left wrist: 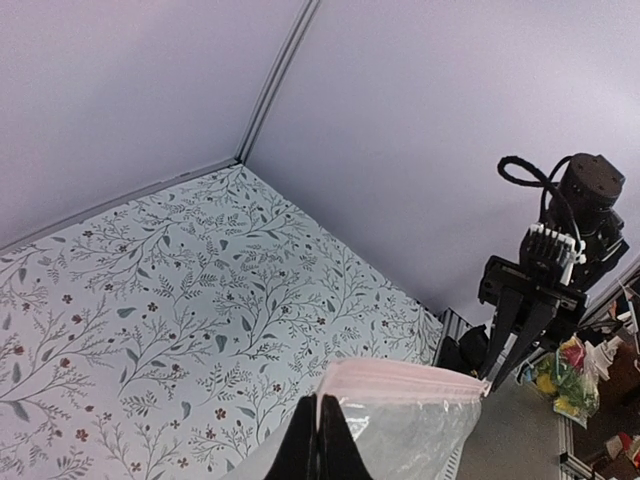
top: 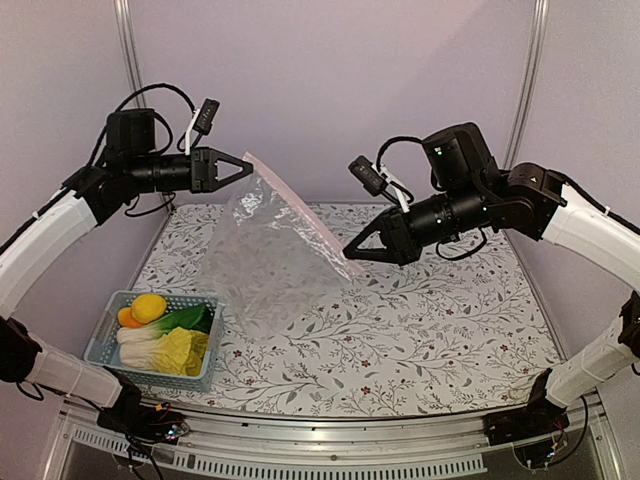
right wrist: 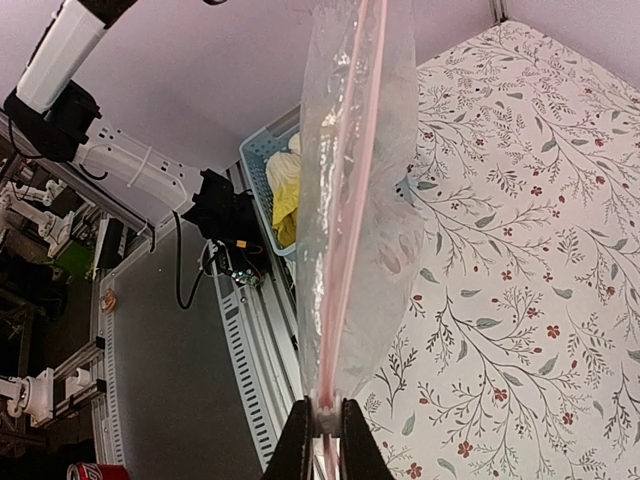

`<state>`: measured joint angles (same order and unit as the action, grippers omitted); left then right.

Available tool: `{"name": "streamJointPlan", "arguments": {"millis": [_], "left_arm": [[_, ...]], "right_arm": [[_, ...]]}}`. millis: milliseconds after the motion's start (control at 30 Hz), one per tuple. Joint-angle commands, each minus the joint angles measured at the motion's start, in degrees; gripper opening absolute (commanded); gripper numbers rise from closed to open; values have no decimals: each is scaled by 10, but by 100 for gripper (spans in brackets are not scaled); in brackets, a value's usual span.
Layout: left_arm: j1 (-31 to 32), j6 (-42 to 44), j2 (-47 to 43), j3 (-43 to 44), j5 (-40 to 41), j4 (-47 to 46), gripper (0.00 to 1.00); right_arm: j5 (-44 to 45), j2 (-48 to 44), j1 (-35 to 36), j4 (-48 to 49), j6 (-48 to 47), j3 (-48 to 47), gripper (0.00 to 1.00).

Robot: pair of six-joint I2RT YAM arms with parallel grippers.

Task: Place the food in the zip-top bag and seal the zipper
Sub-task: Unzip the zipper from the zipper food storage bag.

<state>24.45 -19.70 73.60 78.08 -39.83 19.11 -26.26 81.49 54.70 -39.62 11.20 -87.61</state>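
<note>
- Both grippers are pinched shut on the zip-top bag [top: 262,250]. The left gripper [top: 246,166] clamps its top corner, toward 11 o'clock over the table, and the right gripper [top: 350,251] holds the other end of the pink zipper [right wrist: 348,190], at the bag's 3 o'clock.
- The bag hangs stretched above the floral-print table [top: 430,320], and its lower edge seems to touch it.
- At 8 o'clock the food [top: 180,350] lies in the blue basket [top: 100,338].
- Plain lilac walls [top: 330,80] enclose the table.

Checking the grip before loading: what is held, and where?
The zip-top bag, by its pink zipper edge: left gripper at one end, right gripper at the other.
</note>
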Motion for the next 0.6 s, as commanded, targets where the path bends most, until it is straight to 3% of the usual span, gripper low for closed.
{"name": "streamJointPlan", "arguments": {"millis": [0, 567], "left_arm": [[-14, 15, -9, 16, 18, 12, 0], [-23, 21, -15, 22, 33, 20, 0]], "right_arm": [[-14, 5, 4, -25, 5, 10, 0], [-13, 4, 5, -31, 5, 14, 0]]}}
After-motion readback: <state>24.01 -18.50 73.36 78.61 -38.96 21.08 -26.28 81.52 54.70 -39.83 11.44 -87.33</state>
